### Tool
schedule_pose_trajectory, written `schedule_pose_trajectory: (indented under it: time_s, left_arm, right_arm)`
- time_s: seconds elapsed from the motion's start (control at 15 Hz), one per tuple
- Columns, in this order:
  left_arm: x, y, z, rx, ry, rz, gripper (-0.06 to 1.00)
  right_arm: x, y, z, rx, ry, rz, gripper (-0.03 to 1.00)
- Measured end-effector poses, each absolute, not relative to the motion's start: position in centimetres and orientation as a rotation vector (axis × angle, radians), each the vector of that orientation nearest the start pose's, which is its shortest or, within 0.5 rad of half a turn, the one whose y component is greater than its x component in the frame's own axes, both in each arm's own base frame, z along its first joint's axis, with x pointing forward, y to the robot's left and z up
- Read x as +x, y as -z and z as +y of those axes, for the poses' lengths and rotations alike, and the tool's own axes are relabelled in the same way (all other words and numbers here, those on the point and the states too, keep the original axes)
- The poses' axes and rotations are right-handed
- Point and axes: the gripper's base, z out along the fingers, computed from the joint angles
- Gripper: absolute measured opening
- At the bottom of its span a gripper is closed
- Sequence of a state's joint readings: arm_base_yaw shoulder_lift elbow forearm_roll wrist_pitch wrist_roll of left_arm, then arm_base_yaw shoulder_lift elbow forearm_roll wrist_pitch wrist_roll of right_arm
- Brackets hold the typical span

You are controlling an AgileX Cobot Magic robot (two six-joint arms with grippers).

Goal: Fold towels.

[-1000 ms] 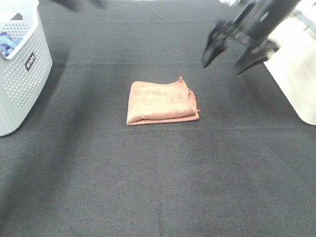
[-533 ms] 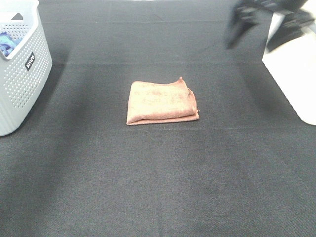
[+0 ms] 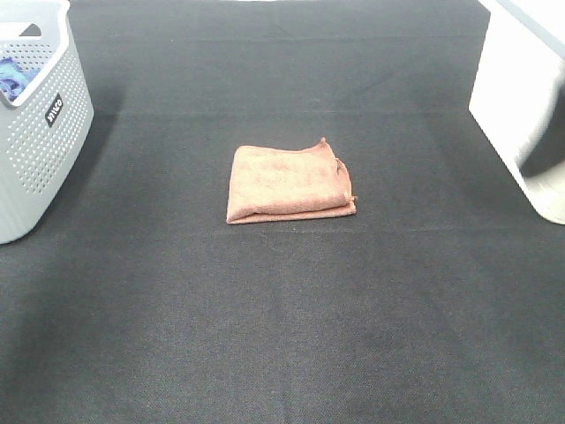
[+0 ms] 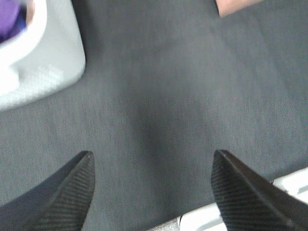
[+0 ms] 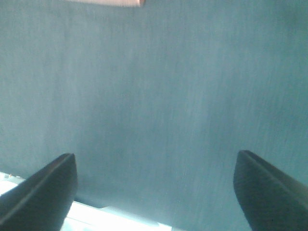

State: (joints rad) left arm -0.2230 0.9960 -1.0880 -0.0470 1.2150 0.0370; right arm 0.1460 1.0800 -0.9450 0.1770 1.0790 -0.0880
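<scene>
Left wrist: towel (image 4: 238, 6) well beyond spread fingers (image 4: 72, 192) (nothing held).

The folded reddish-brown microfibre towel (image 3: 290, 182) lies on the black cloth-covered table (image 3: 282, 336), near the middle and a little toward the far side, well apart from everything else. At the table's left edge stands the grey perforated plastic basket (image 3: 40, 132), with a blue patterned cloth (image 3: 12, 78) inside it. At the right edge stands a white rectangular box (image 3: 516, 106), opposite the basket. The towel sits between these 2 containers. Both wrist views show the 2 arms above bare table surface, the left one near the basket.
</scene>
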Motion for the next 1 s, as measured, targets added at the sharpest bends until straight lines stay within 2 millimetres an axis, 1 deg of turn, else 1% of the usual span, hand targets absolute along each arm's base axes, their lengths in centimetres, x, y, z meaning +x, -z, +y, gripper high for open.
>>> schedule_pose_trajectory:
  time_s: [0.2, 0.27, 0.33, 0.4, 0.47, 0.6, 0.73, 1.0]
  left_arm:
    - [10.2, -34.5, -2.7, 0.327, 0.135, 2.528, 0.66]
    - [8.3, -33.5, -2.3, 0.322, 0.138, 2.492, 0.66]
    - [6.0, -32.0, -1.8, 0.316, 0.143, 2.438, 0.66]
    - [4.6, -31.1, -1.5, 0.314, 0.145, 2.400, 0.66]
    - [3.5, -30.5, -1.2, 0.320, 0.144, 2.356, 0.66]
    - [2.2, -29.3, -0.9, 0.333, 0.141, 2.291, 0.66]
    - [1.9, -28.1, -1.0, 0.359, 0.152, 2.257, 0.66]
    - [2.3, -27.7, -1.5, 0.429, 0.179, 2.199, 0.66]
  right_arm:
    - [12.4, -29.0, 3.1, -0.249, -0.235, 2.646, 0.83]
    - [10.7, -28.1, 2.8, -0.253, -0.221, 2.627, 0.83]
    - [8.4, -27.1, 2.3, -0.259, -0.198, 2.580, 0.83]
    - [7.0, -26.6, 2.0, -0.261, -0.186, 2.536, 0.83]
    - [5.9, -26.8, 1.8, -0.261, -0.179, 2.474, 0.83]
    - [4.2, -27.4, 1.4, -0.259, -0.158, 2.349, 0.83]
    - [3.2, -27.6, 1.2, -0.278, -0.135, 2.280, 0.83]
    - [2.8, -27.7, 1.2, -0.309, -0.123, 2.249, 0.83]
